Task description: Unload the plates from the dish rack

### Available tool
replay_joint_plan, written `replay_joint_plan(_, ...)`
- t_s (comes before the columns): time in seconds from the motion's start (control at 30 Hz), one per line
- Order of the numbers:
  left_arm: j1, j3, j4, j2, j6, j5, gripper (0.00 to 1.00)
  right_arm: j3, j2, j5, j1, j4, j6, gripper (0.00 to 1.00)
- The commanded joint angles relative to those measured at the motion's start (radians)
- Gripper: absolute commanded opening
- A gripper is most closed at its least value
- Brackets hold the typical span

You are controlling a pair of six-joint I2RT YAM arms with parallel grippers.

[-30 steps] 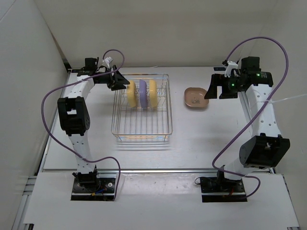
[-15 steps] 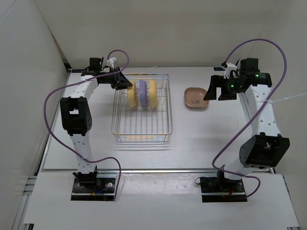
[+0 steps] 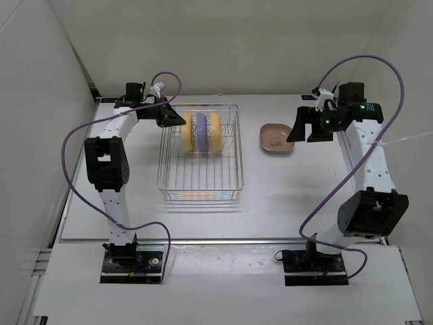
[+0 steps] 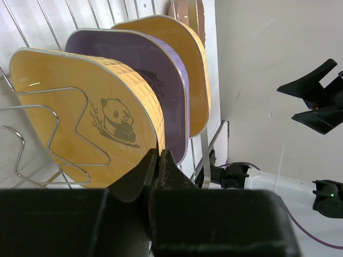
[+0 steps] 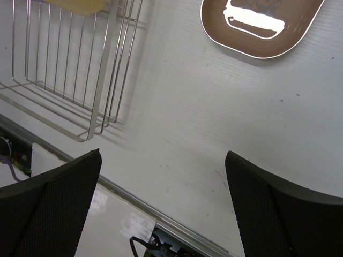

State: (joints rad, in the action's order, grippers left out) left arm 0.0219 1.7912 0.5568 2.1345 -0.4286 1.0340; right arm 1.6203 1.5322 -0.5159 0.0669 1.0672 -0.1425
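The silver wire dish rack (image 3: 201,192) holds three plates on edge: a yellow one (image 3: 184,139), a purple one (image 3: 201,133) and another yellow one (image 3: 215,131). My left gripper (image 3: 177,120) sits at the rack's far left corner. In the left wrist view it (image 4: 158,156) is shut on the rim of the nearest yellow plate (image 4: 69,107), which bears a panda drawing. The purple plate (image 4: 155,75) and the second yellow plate (image 4: 193,64) stand behind it. A tan-pink plate (image 3: 276,138) lies flat on the table right of the rack. My right gripper (image 3: 304,130) hovers open and empty beside it.
In the right wrist view the rack's corner (image 5: 102,80) is at the upper left and the tan-pink plate (image 5: 225,32) at the top, with my open right gripper (image 5: 163,152) over bare table. The table's metal front edge (image 5: 161,214) runs below.
My left gripper moved slightly right to the rack and its jaws closed on the yellow plate's rim. The right arm stayed still.
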Motion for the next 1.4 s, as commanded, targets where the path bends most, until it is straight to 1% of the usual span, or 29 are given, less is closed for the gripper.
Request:
replay_joint_plan(0.0,0.001,-0.009,-0.023,-0.048,0.001,0.026,0.11,-0.007,-0.021,-0.027,-0.001,-0.023,-0.011,0.99)
replay_joint_plan(0.13,0.001,-0.009,-0.041,-0.048,-0.021,0.04,0.11,-0.007,-0.021,-0.027,-0.001,-0.023,-0.011,0.99)
replay_joint_plan(0.47,-0.028,-0.027,-0.121,-0.058,-0.156,0.104,0.11,-0.016,-0.03,-0.027,-0.001,-0.023,-0.02,0.99)
replay_joint_plan(0.5,-0.028,-0.036,-0.132,-0.058,-0.168,0.129,0.11,-0.016,-0.03,-0.027,-0.001,-0.023,-0.02,0.99)
replay_joint_plan(0.9,-0.037,-0.027,-0.132,-0.067,-0.188,0.138,0.11,-0.025,-0.03,-0.027,-0.01,-0.023,-0.02,0.99)
replay_joint_plan(1.37,-0.056,-0.027,-0.156,-0.139,-0.226,0.156,0.11,-0.034,-0.03,-0.036,-0.01,-0.023,-0.02,0.99)
